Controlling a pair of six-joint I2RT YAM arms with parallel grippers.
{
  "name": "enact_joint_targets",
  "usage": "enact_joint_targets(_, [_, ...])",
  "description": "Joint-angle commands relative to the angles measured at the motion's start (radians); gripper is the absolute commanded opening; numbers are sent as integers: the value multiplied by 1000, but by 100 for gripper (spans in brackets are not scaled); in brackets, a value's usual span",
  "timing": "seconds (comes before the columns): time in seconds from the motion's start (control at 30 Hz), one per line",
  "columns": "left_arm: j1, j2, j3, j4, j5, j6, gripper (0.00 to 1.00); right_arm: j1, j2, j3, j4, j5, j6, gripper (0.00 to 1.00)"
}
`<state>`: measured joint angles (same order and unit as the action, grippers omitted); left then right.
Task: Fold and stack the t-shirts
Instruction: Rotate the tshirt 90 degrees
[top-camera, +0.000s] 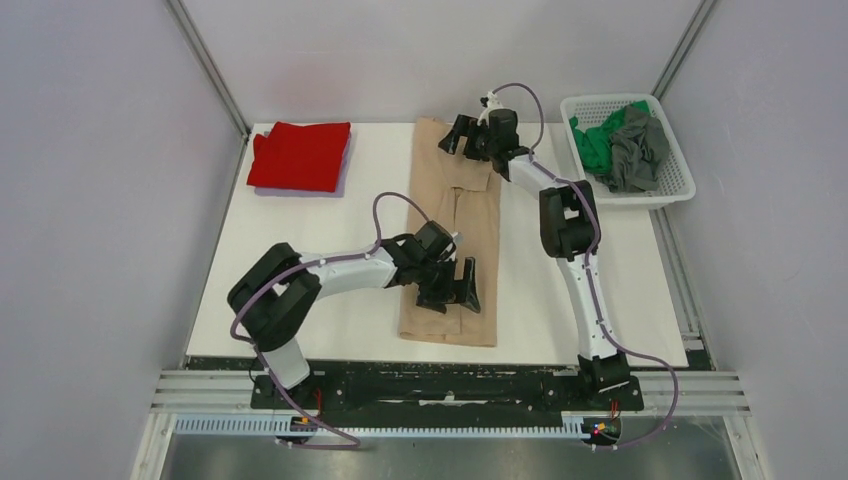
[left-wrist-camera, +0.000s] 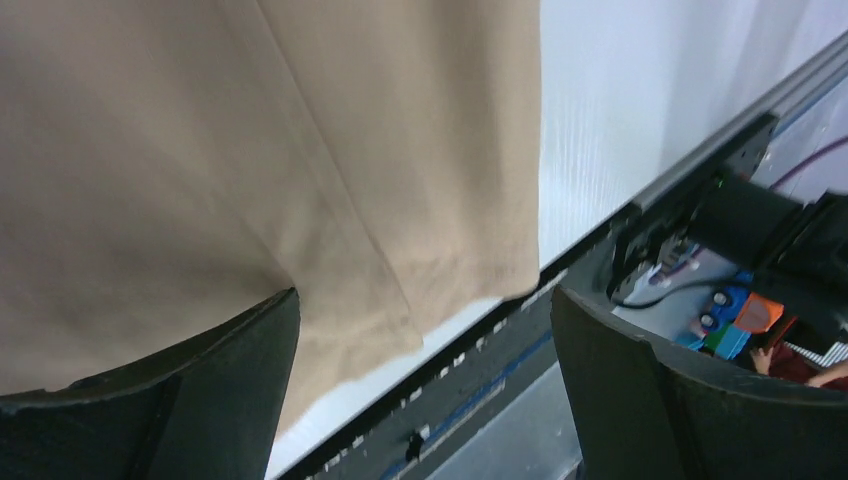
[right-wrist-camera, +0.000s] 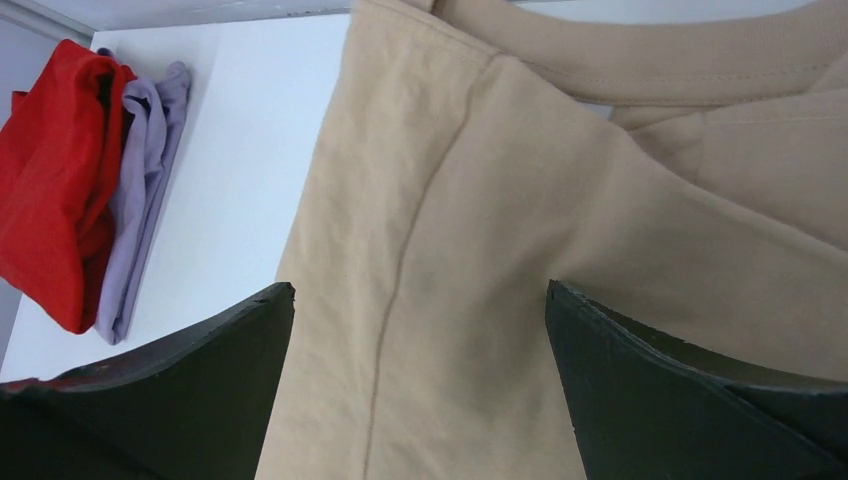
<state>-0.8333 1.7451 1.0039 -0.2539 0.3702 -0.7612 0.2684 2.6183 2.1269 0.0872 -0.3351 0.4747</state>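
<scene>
Left gripper (top-camera: 455, 288) was above the hem of the folded beige cloth t-shirt (top-camera: 478, 215), right gripper (top-camera: 462, 136) above its collar; both had fingers spread apart.

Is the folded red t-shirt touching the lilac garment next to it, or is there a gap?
Touching. The right wrist view shows the red t-shirt lying directly against the lilac garment, with no white table visible between them.
</scene>
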Motion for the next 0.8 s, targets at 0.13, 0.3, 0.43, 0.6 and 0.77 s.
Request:
enact_joint_targets(0.13, [-35,-358,-122,-226,-218,19,100,18,-398,-142,-134,140,-199,98])
enact_joint_targets(0.3, [-32,-445,-223,-326,-355,9,100,75,-819,-642,-311,377,-248,98])
enact_joint_targets(0.43, [-28,-459,-270,-342,-432,10,97,221,-1100,-1057,-405,523,-204,98])
enact_joint_targets(0.6, [-11,-463,-329,-288,-468,13,76,407,-1314,-1379,-416,462,-109,98])
enact_joint_targets(0.77, [-9,-467,-402,-177,-399,2,63,528,-1408,-1458,-467,475,-35,98])
